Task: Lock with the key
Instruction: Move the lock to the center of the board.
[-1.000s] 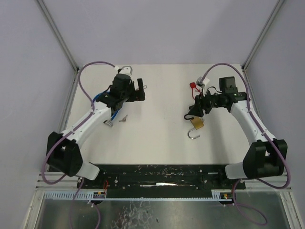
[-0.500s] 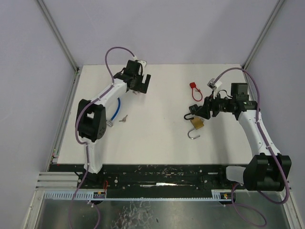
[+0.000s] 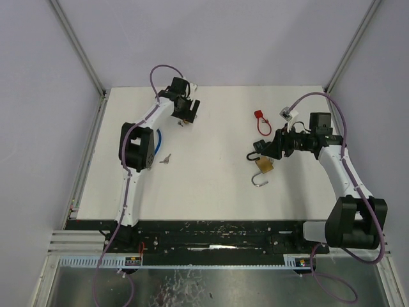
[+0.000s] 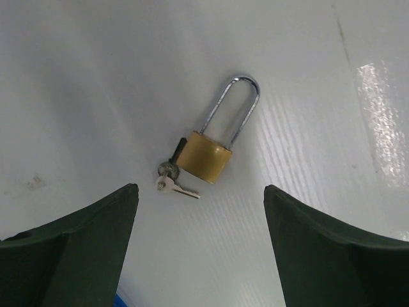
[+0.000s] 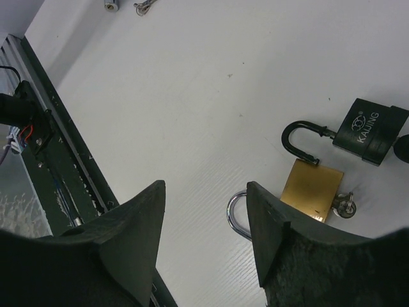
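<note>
A brass padlock with a long silver shackle [image 4: 204,157] lies on the white table, with a small key [image 4: 177,188] at its base. My left gripper [image 4: 199,190] hovers open just above it, nothing between its fingers; the top view shows that gripper [image 3: 189,110] at the back left. A second brass padlock [image 5: 312,190] with an open shackle and a black padlock [image 5: 370,134], also open, lie beside my right gripper [image 5: 204,187]. It is open and empty, seen at the right in the top view [image 3: 271,148].
A red tag [image 3: 259,116] lies at the back right. Loose keys [image 3: 165,158] and a small silver cylinder [image 3: 146,165] lie mid-left by a blue cable [image 3: 156,146]. The black rail [image 3: 217,233] runs along the near edge.
The left arm has swung and stretched towards the back, carrying its gripper a little farther back over the padlock, and its jaws have narrowed slightly. The right arm shifted only slightly.
</note>
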### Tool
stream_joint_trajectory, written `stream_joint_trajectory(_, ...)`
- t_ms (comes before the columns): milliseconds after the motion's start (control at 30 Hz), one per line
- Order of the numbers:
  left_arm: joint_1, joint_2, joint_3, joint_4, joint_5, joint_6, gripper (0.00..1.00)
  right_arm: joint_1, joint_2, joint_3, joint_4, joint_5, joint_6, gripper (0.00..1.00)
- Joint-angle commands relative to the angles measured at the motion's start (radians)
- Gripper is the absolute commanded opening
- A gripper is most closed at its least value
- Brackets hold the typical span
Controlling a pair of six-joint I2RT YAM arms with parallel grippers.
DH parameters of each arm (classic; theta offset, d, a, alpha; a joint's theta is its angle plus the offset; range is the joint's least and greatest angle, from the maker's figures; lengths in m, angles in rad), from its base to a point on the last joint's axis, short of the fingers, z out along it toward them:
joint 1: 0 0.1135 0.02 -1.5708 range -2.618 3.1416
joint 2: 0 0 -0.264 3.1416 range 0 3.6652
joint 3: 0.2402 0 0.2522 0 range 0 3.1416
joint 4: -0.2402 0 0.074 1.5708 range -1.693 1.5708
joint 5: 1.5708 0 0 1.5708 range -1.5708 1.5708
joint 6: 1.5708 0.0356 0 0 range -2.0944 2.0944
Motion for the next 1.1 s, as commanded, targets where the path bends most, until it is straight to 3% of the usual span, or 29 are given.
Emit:
stream_joint_trajectory(0,0.034,0.041,0.082,-0.023,0.059,0.021,0.77,-0.003,0.033,0.04,0.024,-0.033,0.02,0.6)
stream_joint_trajectory(333,0.056,0.094,0.103,0.0,0.209,0.05,0.73,-0.003,0.089,0.071,-0.009,-0.01,0.003,0.59)
stream_joint_trajectory(533,0.056,0.125,0.12,0.011,0.204,0.048,0.61,-0.003,0.102,0.074,-0.009,-0.005,0.001,0.59)
stream_joint_trajectory(1067,0.037,0.137,0.106,0.034,0.146,0.025,0.45,-0.003,0.114,0.072,-0.003,-0.006,0.003,0.59)
